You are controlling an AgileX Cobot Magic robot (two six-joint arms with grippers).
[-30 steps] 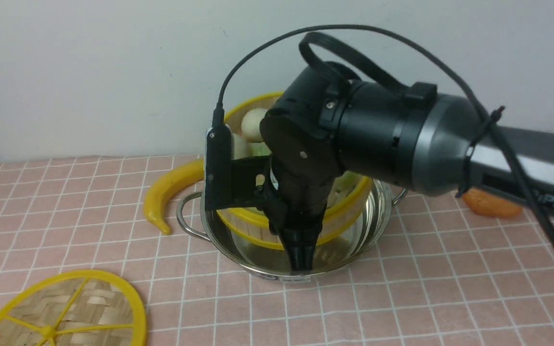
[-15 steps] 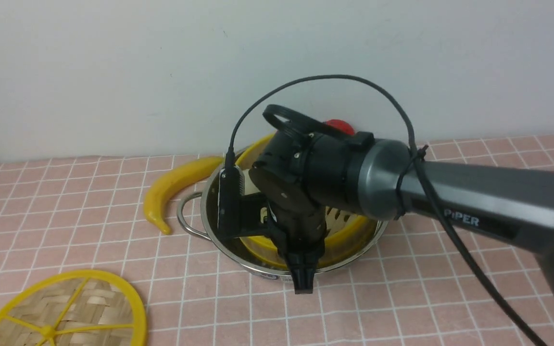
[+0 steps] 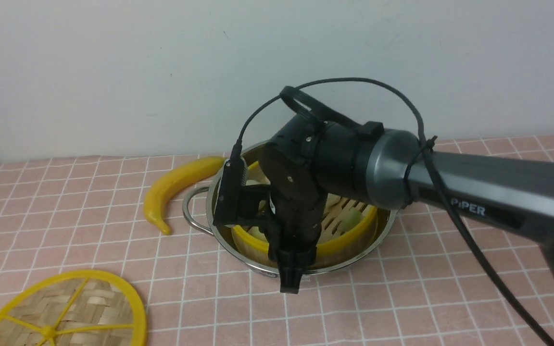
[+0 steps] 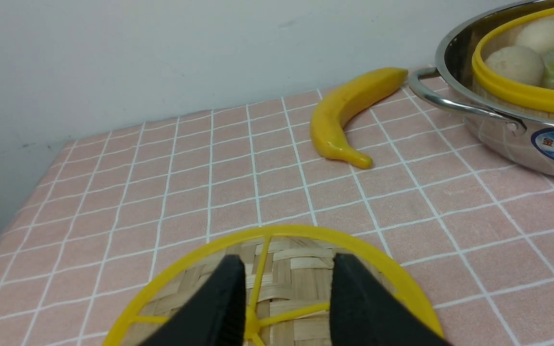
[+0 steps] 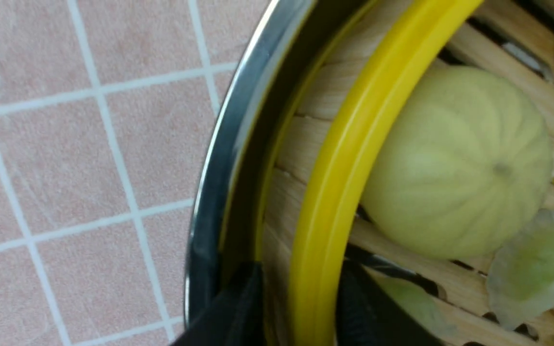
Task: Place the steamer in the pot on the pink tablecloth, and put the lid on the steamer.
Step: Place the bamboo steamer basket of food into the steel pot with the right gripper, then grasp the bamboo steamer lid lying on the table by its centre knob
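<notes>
The steamer (image 3: 349,240), a bamboo basket with a yellow rim, sits level inside the shiny pot (image 3: 386,226) on the pink tablecloth (image 3: 402,298). My right gripper (image 3: 290,284) points down at its near edge. In the right wrist view the right gripper (image 5: 298,307) straddles the steamer's rim (image 5: 354,144), one finger between the basket and the pot wall (image 5: 224,158), the other inside; the jaws stand open with a small gap. The lid (image 3: 60,312) lies flat at the front left. My left gripper (image 4: 289,288) hovers open over the lid (image 4: 296,259), a spoke between its fingers.
A yellow banana (image 3: 171,187) lies left of the pot's loop handle (image 3: 190,211). Pale buns (image 5: 455,163) and greenish pieces fill the steamer. A grey wall runs behind the table. The right arm reaches in from the right above the cloth.
The right arm came down with the tilted steamer and set it level into the pot. Its jaws have eased apart round the rim. The lid and the banana have not moved.
</notes>
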